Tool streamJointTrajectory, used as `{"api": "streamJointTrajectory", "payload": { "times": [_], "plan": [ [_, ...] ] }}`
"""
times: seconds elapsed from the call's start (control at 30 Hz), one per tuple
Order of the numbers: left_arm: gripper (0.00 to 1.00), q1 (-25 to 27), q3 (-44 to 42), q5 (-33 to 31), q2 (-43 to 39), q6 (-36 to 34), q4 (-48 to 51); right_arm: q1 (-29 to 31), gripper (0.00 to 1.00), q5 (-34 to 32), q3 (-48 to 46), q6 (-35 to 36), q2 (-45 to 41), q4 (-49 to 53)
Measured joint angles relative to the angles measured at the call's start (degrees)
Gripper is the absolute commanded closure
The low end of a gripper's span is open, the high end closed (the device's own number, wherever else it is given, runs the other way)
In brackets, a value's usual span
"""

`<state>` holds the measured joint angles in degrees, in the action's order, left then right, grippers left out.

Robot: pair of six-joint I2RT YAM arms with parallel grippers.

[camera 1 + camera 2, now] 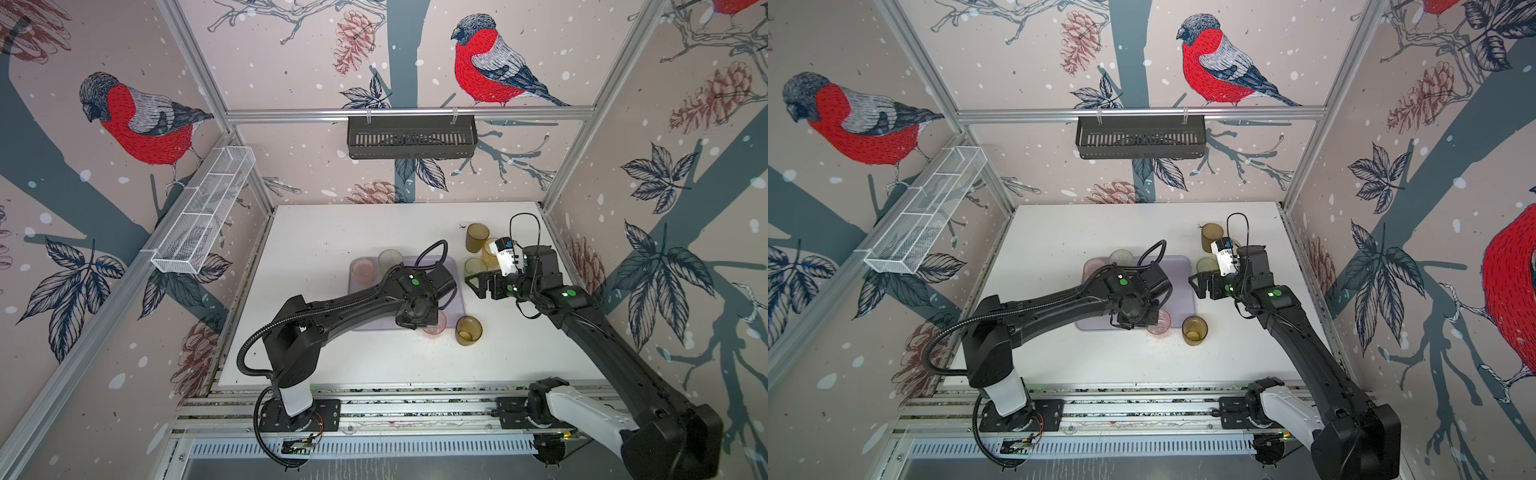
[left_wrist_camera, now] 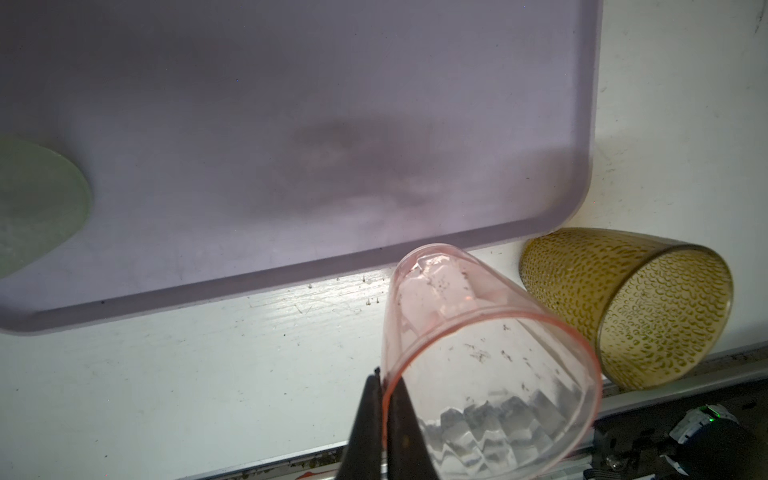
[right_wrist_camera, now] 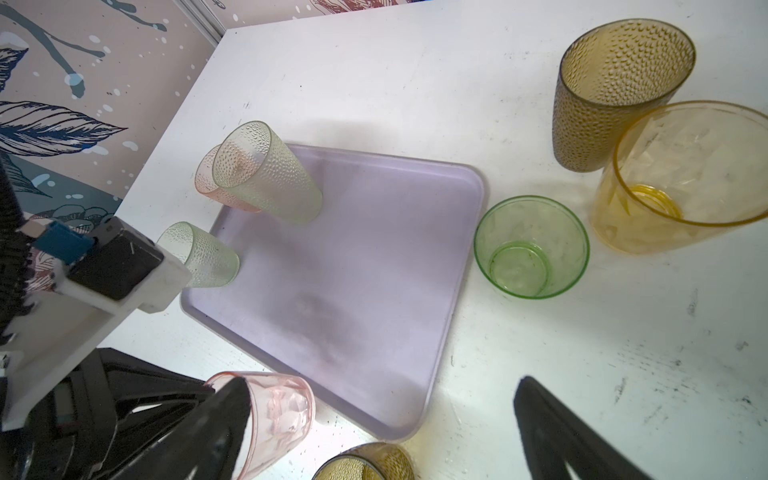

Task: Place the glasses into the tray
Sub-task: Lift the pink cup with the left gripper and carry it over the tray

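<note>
My left gripper (image 2: pixel 384 399) is shut on the rim of a pink glass (image 2: pixel 478 332) just off the near right corner of the lavender tray (image 2: pixel 291 124). Whether the glass rests on the table I cannot tell. An olive-brown glass (image 1: pixel 468 330) stands beside it. In the tray (image 3: pixel 374 257) stand a pink glass (image 1: pixel 363 270) and two pale green ones (image 3: pixel 266 174) (image 3: pixel 203 257). My right gripper (image 3: pixel 382 386) hangs open and empty over the tray's right edge. Behind it stand bright green (image 3: pixel 532 249), amber (image 3: pixel 681 178) and olive-brown (image 3: pixel 619 91) glasses.
A black slotted basket (image 1: pixel 411 137) hangs on the back wall. On the left wall is a white wire basket (image 1: pixel 203 212). An aluminium rail (image 1: pixel 395 407) carrying both arm bases runs along the table's front edge.
</note>
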<state>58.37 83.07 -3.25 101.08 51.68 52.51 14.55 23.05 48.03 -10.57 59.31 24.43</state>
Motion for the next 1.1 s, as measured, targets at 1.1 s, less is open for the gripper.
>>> {"api": "streamJointTrajectory", "payload": {
  "times": [1.1],
  "plan": [
    [1.0,-9.07,2.49,-6.49,-2.8,-4.13,6.51,2.67,0.0,-0.31,2.27,1.73,1.46,1.14]
  ]
}}
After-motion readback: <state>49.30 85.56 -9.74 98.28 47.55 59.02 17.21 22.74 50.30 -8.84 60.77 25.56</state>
